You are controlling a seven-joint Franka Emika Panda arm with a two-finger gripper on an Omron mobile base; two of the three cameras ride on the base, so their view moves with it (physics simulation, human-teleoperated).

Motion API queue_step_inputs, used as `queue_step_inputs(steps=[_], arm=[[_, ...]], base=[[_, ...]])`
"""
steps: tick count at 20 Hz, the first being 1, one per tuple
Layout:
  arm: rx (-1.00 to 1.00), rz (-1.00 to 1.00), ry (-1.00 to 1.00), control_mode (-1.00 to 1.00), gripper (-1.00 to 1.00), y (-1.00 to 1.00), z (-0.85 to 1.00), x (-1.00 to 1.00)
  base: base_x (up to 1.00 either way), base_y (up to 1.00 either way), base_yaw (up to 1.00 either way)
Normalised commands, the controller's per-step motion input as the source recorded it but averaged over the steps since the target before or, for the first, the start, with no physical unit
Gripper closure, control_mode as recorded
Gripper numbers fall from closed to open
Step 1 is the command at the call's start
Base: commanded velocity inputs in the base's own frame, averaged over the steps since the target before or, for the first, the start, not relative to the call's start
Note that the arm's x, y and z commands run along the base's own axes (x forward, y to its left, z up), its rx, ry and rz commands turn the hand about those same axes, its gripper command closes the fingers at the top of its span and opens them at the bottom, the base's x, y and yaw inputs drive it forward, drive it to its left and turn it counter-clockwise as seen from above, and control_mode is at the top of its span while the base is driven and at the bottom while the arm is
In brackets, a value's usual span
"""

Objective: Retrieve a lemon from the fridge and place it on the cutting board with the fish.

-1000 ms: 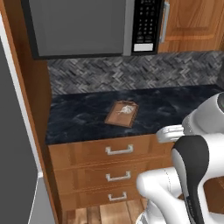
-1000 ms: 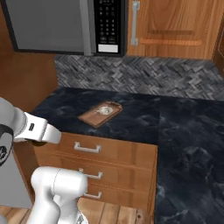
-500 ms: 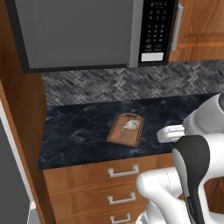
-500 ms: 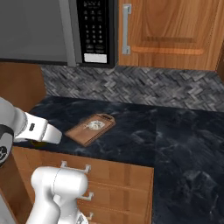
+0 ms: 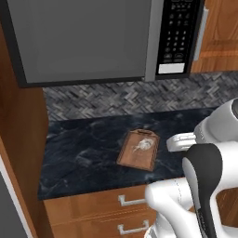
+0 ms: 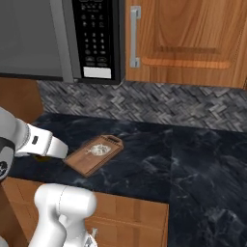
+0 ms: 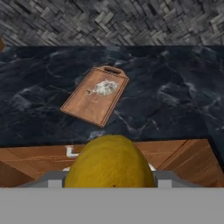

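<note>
I am parked in front of a dark marbled tabletop (image 5: 88, 153) backed by grey herringbone tile (image 6: 159, 103), with a grey microwave (image 5: 93, 39) hanging above it and a wood cabinet door (image 6: 188, 38) to the microwave's right.

The lemon (image 7: 109, 162) is in my claw (image 7: 109, 183): in the hand view it sits large and dark yellow at the bottom centre, between the two sides of the claw, which is closed around it. The finger tips themselves are hidden behind the fruit, so I judge the pinch from the way the lemon sits framed there. In the right base view a sliver of yellow (image 6: 42, 157) peeks out under the white forearm at the left edge, held just short of the front edge of the tabletop.

The cutting board (image 7: 95, 95) lies flat on the tabletop, ahead of the lemon and slightly left in the hand view, turned at an angle with its handle end toward the tile. A pale fish (image 7: 105, 87) rests on the half nearer the tile. The lemon is apart from the board, not yet over it.

Below the tabletop edge I see wood drawer fronts with silver bar handles (image 5: 131, 201). At the far left of the left base view stands a wood-brown side panel (image 5: 21, 153).
</note>
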Motion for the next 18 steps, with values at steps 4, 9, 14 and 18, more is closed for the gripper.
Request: queue_step_inputs(steps=[4, 9, 14, 18], arm=[[0.00, 0.00, 0.00, 1.00, 1.00, 0.00, 0.00, 0.00], [0.00, 0.00, 0.00, -1.00, 1.00, 0.00, 0.00, 0.00], [0.03, -0.08, 0.05, -1.00, 1.00, 0.04, -0.48, 0.00], [0.04, -0.14, 0.07, -1.00, 1.00, 0.23, -0.77, 0.17]], base=[[0.44, 0.27, 0.00], [0.01, 0.00, 0.00], [0.00, 0.00, 0.00], [0.00, 0.00, 0.00]])
